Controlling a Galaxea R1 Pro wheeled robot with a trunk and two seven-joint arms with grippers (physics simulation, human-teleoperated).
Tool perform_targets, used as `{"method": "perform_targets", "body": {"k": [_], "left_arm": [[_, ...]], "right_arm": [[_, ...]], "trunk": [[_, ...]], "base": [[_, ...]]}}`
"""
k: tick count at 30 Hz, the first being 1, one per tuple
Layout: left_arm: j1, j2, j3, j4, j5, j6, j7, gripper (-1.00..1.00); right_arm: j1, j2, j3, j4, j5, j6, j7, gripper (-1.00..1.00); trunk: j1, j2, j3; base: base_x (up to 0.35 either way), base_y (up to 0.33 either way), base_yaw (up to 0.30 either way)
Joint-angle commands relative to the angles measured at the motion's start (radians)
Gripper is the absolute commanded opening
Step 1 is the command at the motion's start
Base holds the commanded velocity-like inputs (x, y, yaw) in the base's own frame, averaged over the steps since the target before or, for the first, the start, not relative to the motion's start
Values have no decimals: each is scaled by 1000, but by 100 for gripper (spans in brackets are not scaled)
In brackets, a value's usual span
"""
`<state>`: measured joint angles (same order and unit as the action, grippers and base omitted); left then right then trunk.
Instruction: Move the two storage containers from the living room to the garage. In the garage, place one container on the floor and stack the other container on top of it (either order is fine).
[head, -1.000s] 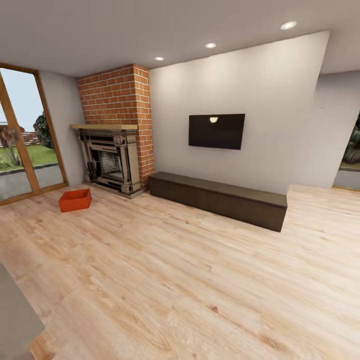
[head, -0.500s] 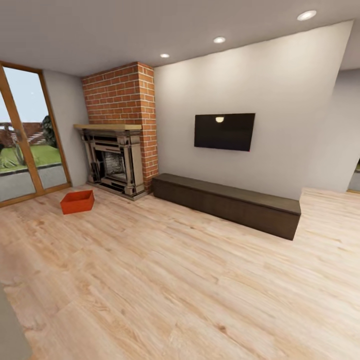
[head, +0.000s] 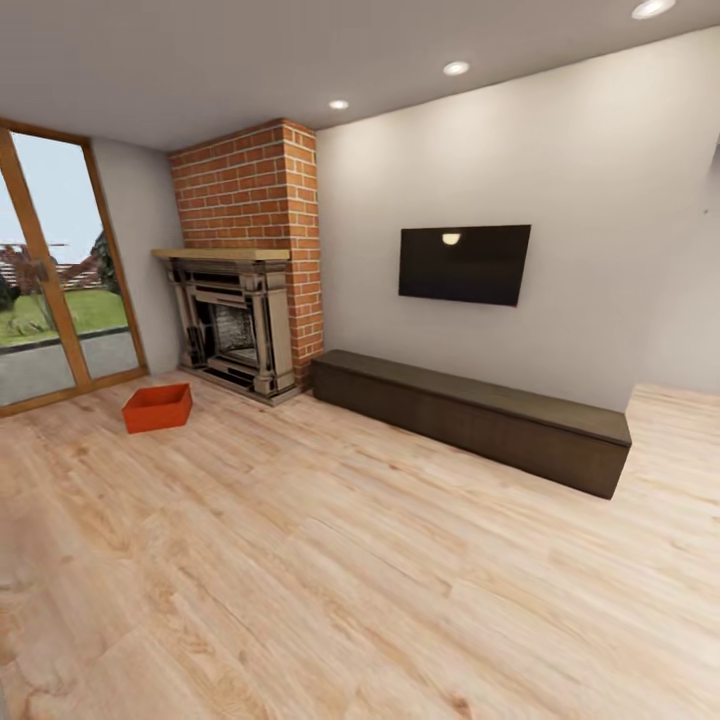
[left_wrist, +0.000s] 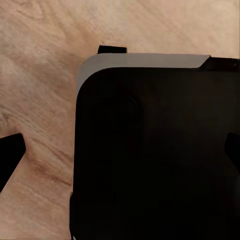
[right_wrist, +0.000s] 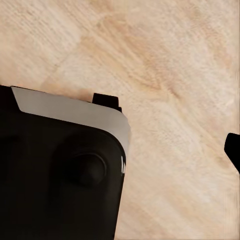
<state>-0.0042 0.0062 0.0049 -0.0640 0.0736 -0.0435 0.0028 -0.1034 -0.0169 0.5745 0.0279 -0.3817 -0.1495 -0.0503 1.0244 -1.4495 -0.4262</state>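
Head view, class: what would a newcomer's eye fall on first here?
Probably the orange-red storage container, alone on the light wood floor before the glass door. Then the brick fireplace in the corner, and the dark television above a long low cabinet.

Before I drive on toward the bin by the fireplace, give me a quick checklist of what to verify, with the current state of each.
1. One storage container in sight on the wood plank floor: ok.
2. It sits upright, open side up, apart from the fireplace and the glass door: ok.
3. Floor between the robot and that container free of obstacles in the head view: ok.
4. Low dark bench along the wall lies off to the right of that route: ok.
5. Second storage container located: not ok, only one is in sight so far.
6. Both hands empty and open: cannot tell; the wrist views show the robot's dark base over the floor.
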Motion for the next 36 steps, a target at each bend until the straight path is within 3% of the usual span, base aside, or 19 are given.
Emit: {"method": "perform_targets", "body": {"k": [1, 27, 36], "left_arm": [[0, 0, 0, 0, 8, -3, 0, 100], [0, 0, 0, 0, 8, -3, 0, 100], [0, 0, 0, 0, 8, -3, 0, 100]], "right_arm": [[-1, 0, 8, 3, -8, -5, 0, 100], [-1, 0, 8, 3, -8, -5, 0, 100], [-1, -3, 8, 3, -8, -7, 0, 100]], "trunk": [[1, 0, -1], [1, 0, -1], [1, 0, -1]], "base": [[321, 0, 230], [321, 0, 245], [321, 0, 49]]}}
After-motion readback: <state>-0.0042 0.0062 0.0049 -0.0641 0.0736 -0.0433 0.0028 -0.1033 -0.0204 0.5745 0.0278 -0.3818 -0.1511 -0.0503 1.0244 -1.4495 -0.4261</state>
